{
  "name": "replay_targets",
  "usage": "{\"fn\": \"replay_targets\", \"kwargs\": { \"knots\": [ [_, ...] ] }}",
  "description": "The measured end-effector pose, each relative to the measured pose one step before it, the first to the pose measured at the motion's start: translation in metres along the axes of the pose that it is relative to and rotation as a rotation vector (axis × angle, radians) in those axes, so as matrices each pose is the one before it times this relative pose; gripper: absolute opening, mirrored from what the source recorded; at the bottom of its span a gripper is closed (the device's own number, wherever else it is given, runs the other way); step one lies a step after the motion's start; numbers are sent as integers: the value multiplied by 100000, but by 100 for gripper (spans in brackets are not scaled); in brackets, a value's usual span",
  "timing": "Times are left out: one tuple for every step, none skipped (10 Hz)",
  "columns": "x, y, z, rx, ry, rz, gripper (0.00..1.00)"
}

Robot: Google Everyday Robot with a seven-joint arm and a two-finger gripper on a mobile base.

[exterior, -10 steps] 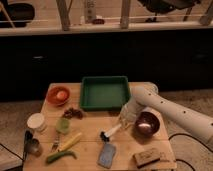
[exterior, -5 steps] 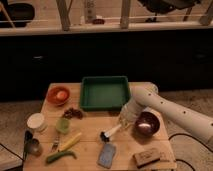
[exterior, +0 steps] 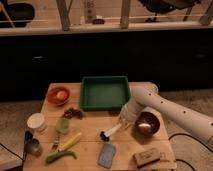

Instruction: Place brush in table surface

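Brush [exterior: 112, 131] slants onto the tabletop [exterior: 92, 123] just beside the bowl [exterior: 146, 123]; tool [exterior: 125, 120] at its handle end, grip I cannot tell; pulling away while clamped would drag it.

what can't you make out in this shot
Camera view: claw, at the handle end of the brush beside the bowl, merges with the white wrist; whether it holds the brush is unclear.
Camera view: arm cut off by the right edge.
Camera view: dark clump left of the tray, too blurred to identify.
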Motion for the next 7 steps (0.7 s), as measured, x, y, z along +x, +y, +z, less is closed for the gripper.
{"fn": "replay_targets", "kwargs": {
  "knots": [
    [3, -6, 40, -322, -58, 151, 47],
    [-37, -95, 83, -269, -81, 32, 58],
    [-80, -131, 109, -485, -25, -54, 70],
    [-84, -103, 127, -332, -134, -120, 76],
    [-63, -105, 90, -197, -77, 37, 80],
    [-50, -36, 117, -212, -163, 159, 80],
    [-82, -33, 159, -276, -194, 148, 80]
  ]
}}
